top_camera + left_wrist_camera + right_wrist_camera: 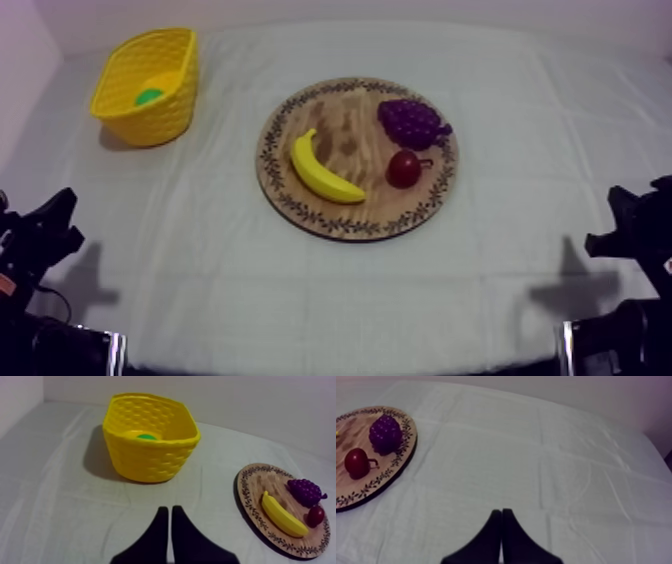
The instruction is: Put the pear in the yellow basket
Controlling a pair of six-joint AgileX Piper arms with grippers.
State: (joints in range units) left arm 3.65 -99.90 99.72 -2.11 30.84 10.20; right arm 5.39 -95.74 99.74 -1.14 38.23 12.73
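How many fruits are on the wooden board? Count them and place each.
3 on the wooden board: banana at the left, bunch of grapes by the far rim, small red fruit just nearer than them. None seems hidden.

Counter (520,140), holdings in two groups, well apart.
Far left: basket (160,118), upright, with the pear (149,96) lying inside it.
Centre, right of the basket and nearer: board (345,125), flat on the counter.
On the board: banana (322,172) on the left half, running from far to near right; grapes (410,122) at far right; small red fruit (403,168) just beside the grapes on their near side, right of the banana and apart from it.
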